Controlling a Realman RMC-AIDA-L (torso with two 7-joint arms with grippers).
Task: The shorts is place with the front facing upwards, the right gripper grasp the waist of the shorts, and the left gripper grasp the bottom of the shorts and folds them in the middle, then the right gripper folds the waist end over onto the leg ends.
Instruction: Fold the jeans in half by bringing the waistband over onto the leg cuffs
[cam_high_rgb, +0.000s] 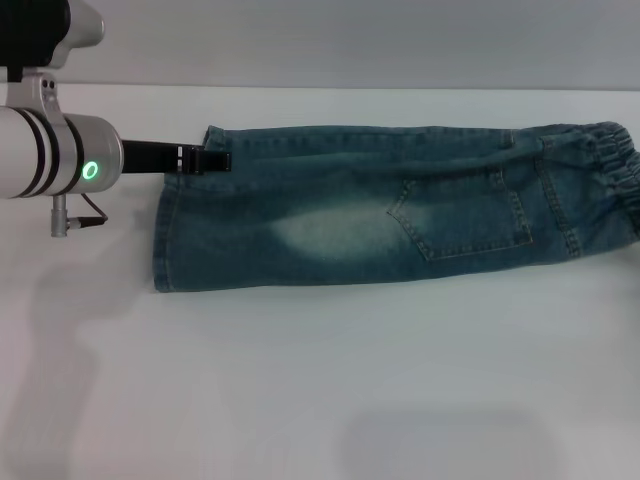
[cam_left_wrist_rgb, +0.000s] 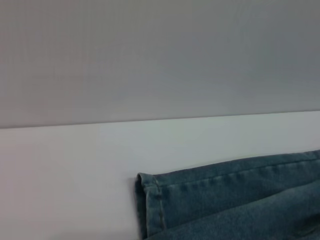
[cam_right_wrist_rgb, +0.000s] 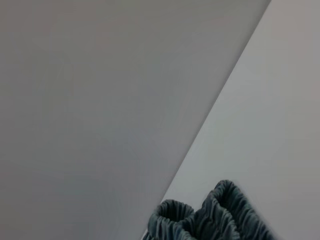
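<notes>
The shorts lie folded in half lengthwise on the white table, one leg stacked on the other, with a pale faded patch and a stitched pocket facing up. The ruffled waist is at the right, and shows again as puckered denim in the right wrist view. The bottom hems are at the left, and one hem corner lies flat in the left wrist view. My left gripper reaches in from the left and is shut above the far hem corner. My right gripper is out of view.
The white table runs wide in front of the shorts and to their left. Its far edge meets a grey wall just behind the shorts. The left arm's silver cylinder with a green ring light hangs over the table's left side.
</notes>
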